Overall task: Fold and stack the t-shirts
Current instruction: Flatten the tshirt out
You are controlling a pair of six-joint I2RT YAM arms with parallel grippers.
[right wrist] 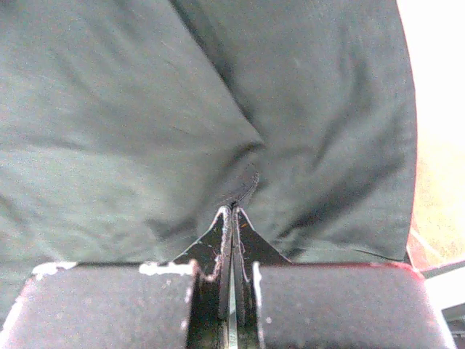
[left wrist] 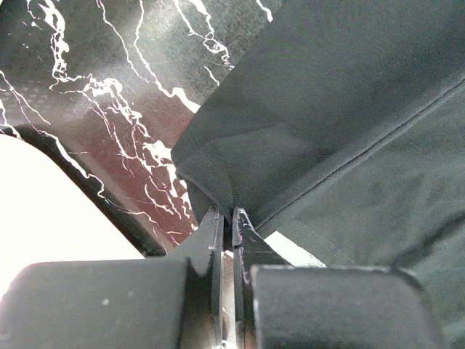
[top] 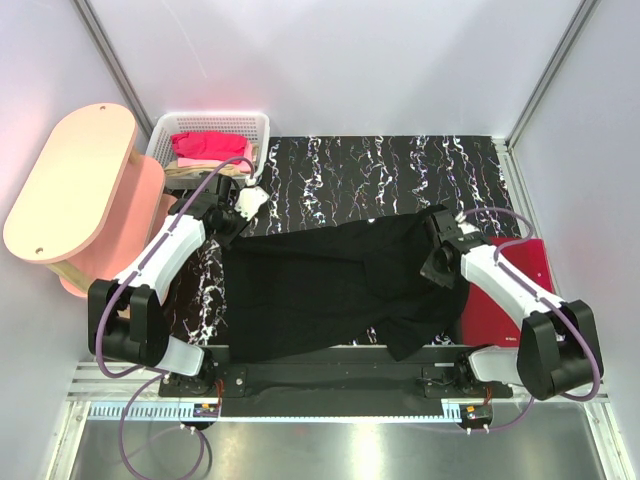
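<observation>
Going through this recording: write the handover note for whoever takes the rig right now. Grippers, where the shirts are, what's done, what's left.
Left gripper: jaws shut on a pinch of the black shirt at its left edge.
Right gripper: jaws shut on the same shirt at its right side.
Black shirt: spread across the marbled tabletop between the arms, wrinkled, only partly folded.
Dark red box or board: lies flat at the right, partly under the right arm.
Pink shirt: bunched in the basket, far left.
Done: apparently nothing yet.
Left: fold the black, fetch and fold the pink, stack them.
</observation>
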